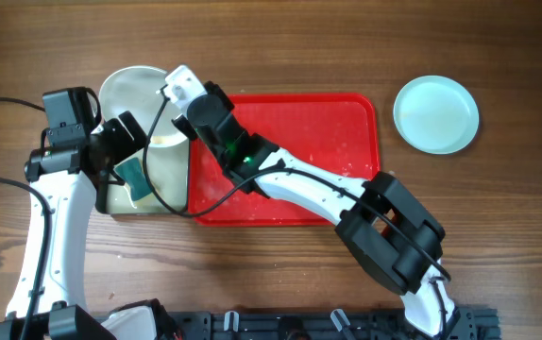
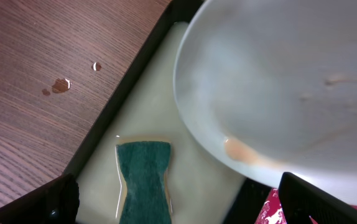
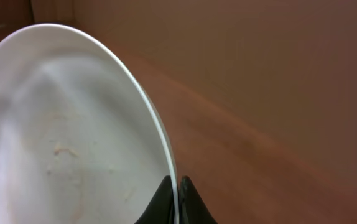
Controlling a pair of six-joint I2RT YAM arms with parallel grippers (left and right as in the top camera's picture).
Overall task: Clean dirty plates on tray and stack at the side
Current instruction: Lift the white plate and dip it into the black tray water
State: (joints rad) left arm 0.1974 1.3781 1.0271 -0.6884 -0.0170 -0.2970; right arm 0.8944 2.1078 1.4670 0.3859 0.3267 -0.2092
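Note:
My right gripper (image 1: 178, 92) is shut on the rim of a white plate (image 1: 131, 88), holding it tilted over the small black-rimmed tray (image 1: 188, 179). In the right wrist view the fingertips (image 3: 166, 194) pinch the plate's (image 3: 60, 137) thin edge. The plate (image 2: 290, 81) carries a brown smear near its lower rim. My left gripper (image 2: 185, 208) hangs open just above a green sponge (image 2: 143, 177) lying in the pale liquid, with nothing between its fingers. The red tray (image 1: 328, 132) lies in the middle under the right arm. One pale turquoise plate (image 1: 435, 114) rests on the table at the right.
The black-rimmed tray (image 2: 125, 84) holds a shallow pale liquid. A few brown drops (image 2: 59, 86) sit on the wooden table left of it. The right arm (image 1: 328, 194) stretches diagonally across the red tray, which shows specks and wet spots.

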